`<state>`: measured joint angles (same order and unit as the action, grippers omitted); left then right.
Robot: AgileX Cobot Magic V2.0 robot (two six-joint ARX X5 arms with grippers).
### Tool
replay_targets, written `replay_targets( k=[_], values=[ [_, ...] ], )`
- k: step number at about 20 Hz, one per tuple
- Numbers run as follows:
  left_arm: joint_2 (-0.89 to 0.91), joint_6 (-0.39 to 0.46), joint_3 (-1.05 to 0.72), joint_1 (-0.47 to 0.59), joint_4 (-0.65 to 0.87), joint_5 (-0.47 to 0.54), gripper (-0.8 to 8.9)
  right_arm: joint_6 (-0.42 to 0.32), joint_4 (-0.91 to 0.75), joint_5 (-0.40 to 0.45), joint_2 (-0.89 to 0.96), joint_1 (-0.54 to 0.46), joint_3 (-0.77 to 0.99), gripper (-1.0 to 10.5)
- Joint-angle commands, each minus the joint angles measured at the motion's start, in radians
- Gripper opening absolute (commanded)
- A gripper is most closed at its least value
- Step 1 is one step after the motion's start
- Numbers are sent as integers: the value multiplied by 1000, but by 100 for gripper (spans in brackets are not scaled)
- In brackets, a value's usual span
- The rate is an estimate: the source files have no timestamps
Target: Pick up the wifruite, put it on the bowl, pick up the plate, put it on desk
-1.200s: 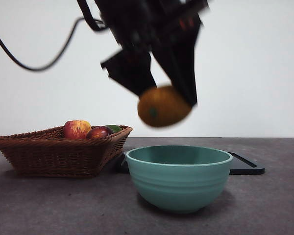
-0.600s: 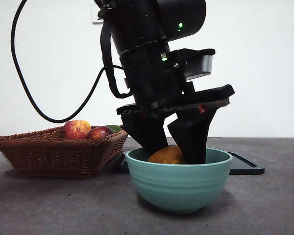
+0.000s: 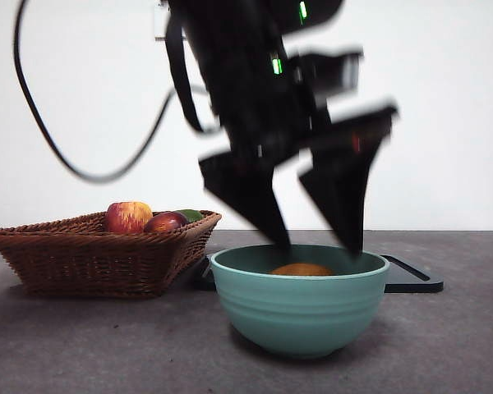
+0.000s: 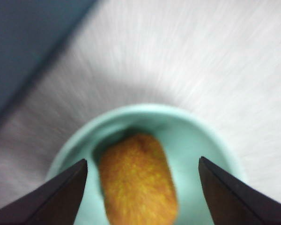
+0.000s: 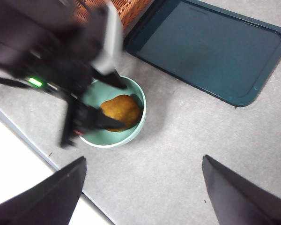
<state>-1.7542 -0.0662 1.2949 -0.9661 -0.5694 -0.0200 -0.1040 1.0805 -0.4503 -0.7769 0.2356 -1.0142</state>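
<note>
Fruit: an orange-yellow, oblong fruit (image 3: pixel 302 269) is seen lying at the bottom of the bowl (image 3: pixel 300 308), only its top showing above the rim in the front view.
Bowl: the teal-green bowl is set on the desk (image 3: pixel 444 345), near the front, just right of the wicker basket (image 3: pixel 90 258).
Left gripper: the left gripper (image 3: pixel 316 238) is held just above the bowl, blurred; its jaws are spread wide on either side of the fruit and nothing is gripped between them.
Right gripper: the right gripper (image 5: pixel 140 187) is held high above the desk, well apart from the bowl; its jaws are parted wide and empty.
Basket: apples (image 3: pixel 129 217) are held in it, at the left of the scene.
Tray: a glossy black tray (image 5: pixel 206 47) is laid flat behind the bowl, beside the basket.
</note>
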Motion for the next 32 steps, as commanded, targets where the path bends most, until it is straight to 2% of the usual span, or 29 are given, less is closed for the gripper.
replay_targets(
  k=[1,5,8,12,14,16,19,23,28,32],
  values=[
    [77,-11,21,7,8,6,384,8,-9,-2,-6,5,-20,396],
    [238,-33,21,73,-24,5,384,11,-9,-2,-6,5,-20,396],
    [362,-34,21,164,-64,-10,384,11,-9,-2,-6,5,-20,396],
    [506,-45,-24,312,-88,-111,383,11,-9,-2,-6,5,-20,396],
    [585,-47,-109,374,-89,-152,383,11,-9,-1,-6,5,-20,396],
    [672,-47,-217,416,-89,-236,383,12,-10,-1,-6,5,-20,396],
    [771,-23,-336,435,-95,-357,383,19,-10,-2,-8,5,-20,396],
    [795,12,-356,434,-151,-431,382,40,-9,-3,-21,5,-18,396],
    [795,23,-356,434,-182,-438,375,80,-6,-30,-51,15,-6,395],
    [795,25,-356,434,-166,-437,375,175,-58,-31,-80,63,65,394]
  ],
)
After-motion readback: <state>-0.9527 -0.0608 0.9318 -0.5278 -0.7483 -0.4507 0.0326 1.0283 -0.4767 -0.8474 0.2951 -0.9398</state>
